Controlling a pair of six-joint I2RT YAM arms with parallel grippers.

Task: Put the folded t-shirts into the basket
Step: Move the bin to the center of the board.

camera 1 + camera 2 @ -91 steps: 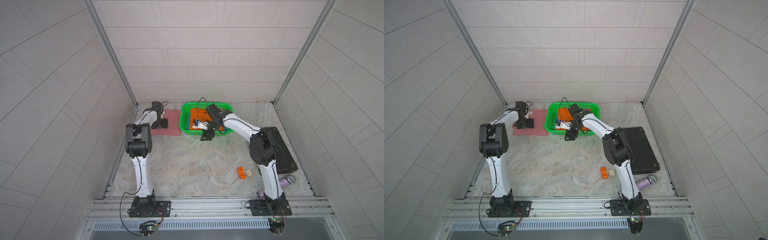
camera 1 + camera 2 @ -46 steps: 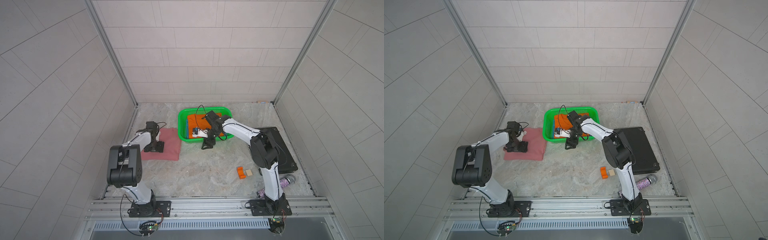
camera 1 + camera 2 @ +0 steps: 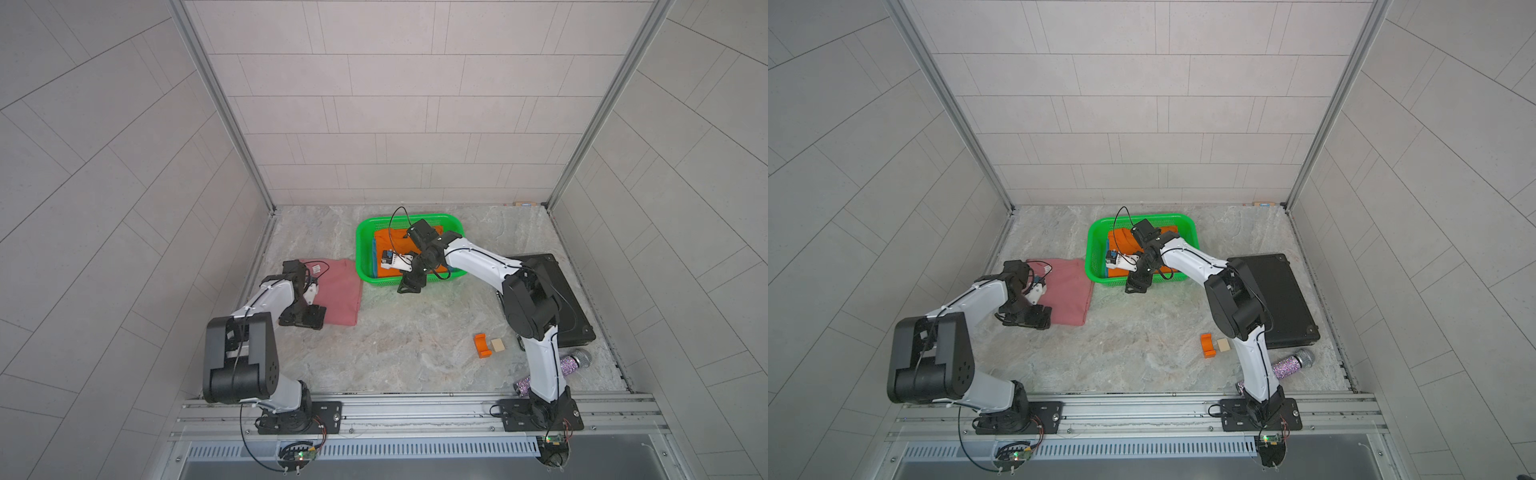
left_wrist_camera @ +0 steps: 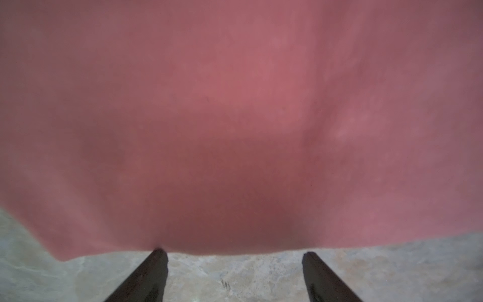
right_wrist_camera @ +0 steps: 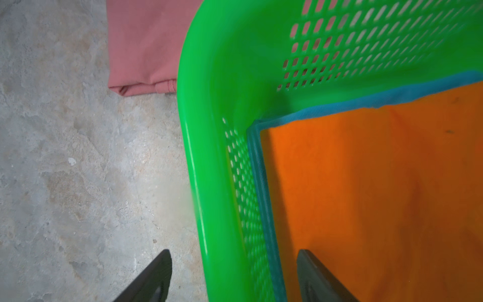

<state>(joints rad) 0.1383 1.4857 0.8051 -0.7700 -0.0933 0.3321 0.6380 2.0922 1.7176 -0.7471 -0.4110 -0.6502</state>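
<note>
1. The left gripper (image 3: 303,319) was down at the table, at the near edge of the pink t-shirt (image 3: 338,291). Its jaws stood wide apart with only bare table between them. In the left wrist view one fingertip (image 4: 159,255) met the shirt's edge; nothing was held.
2. The pink t-shirt lay flat and folded on the table, outside the basket (image 3: 360,257) and just beside its left wall.
3. The green basket stood toward the back of the table, near the middle.
4. The orange t-shirt (image 3: 390,243) lay inside the basket, on top. The blue t-shirt (image 5: 418,90) lay beneath it, showing only as a strip along the basket's walls.
5. The right gripper (image 3: 410,286) was at the basket's near wall. Its jaws stood wide, straddling the rim: one finger outside over the table, one inside over the orange t-shirt. Neither clamped the rim.
6. A small orange block (image 3: 482,345) and a beige block (image 3: 498,345) sat just beside each other on the near right of the table.
7. A flat black case (image 3: 569,299) lay along the right side, partly behind the right arm.
8. A glittery microphone (image 3: 575,360) lay near the case's near corner.
</note>
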